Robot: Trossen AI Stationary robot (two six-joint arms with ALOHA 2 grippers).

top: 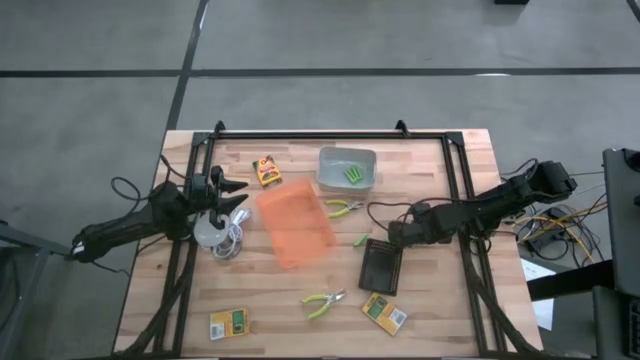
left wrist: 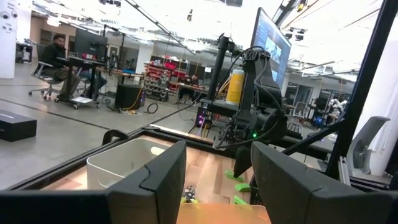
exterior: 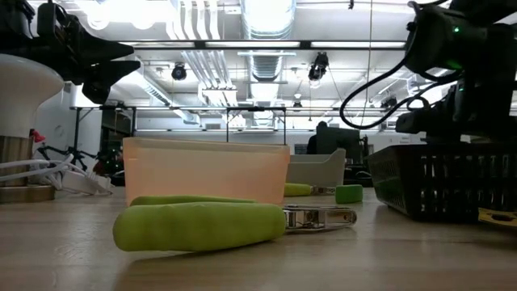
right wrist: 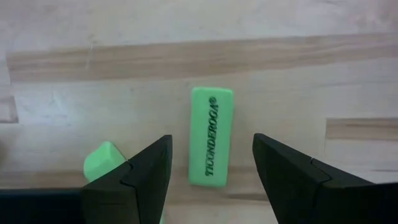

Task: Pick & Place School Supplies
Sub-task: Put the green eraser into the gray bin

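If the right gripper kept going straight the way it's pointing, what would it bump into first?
Most likely the green eraser lying flat on the wooden table. The right gripper points down at it, fingers open on either side, so they would probably straddle it and meet the wood. How far off it is, the picture doesn't tell.

Matt green eraser point(right wrist: 211, 136) on smooth wooden table point(right wrist: 186, 37)

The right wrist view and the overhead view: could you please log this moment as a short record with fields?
right gripper: open, fingers either side of the green rectangular eraser, not touching it
left gripper: open, above the white round thing with coiled cable
orange plastic bin: table centre
grey plastic bin: lime-green sticks inside
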